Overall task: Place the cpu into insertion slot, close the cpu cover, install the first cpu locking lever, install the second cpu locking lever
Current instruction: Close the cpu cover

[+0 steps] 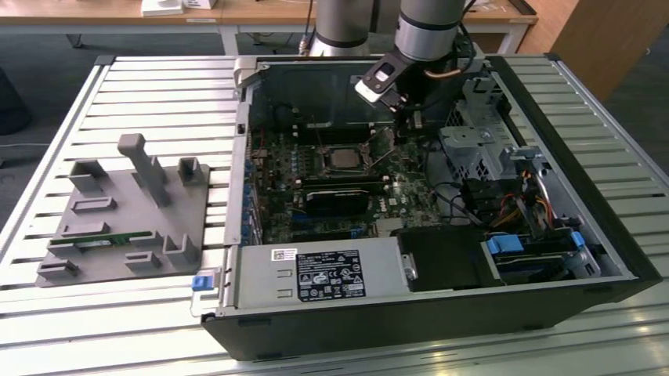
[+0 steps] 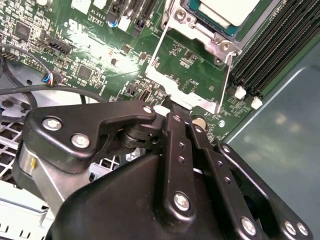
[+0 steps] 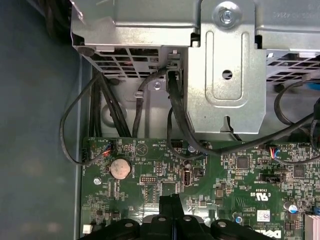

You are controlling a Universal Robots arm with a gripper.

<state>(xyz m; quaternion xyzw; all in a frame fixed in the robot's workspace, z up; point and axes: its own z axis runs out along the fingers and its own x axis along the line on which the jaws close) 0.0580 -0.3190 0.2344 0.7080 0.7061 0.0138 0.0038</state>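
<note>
The cpu (image 2: 227, 11) is seen in the slot (image 2: 216, 42), partly cut off. The fingers of the gripper (image 2: 167, 108) are pressed together at the open cover (image 2: 200, 102); any grip is hidden.

Matt black end effector (image 2: 167, 111), shiny steel screws. Just beyond it, bare silver metal cpu cover (image 2: 172, 92) and dull-grey cpu (image 2: 227, 12).

cpu (image 2: 229, 9) in insertion slot (image 2: 220, 45), cpu cover (image 2: 182, 95) open

1 computer case (image 1: 418, 313), 1 cpu (image 1: 341, 160), 1 cpu cover (image 2: 190, 100), 1 grey fixture (image 1: 105, 227), 1 coin battery (image 3: 120, 168)
</note>
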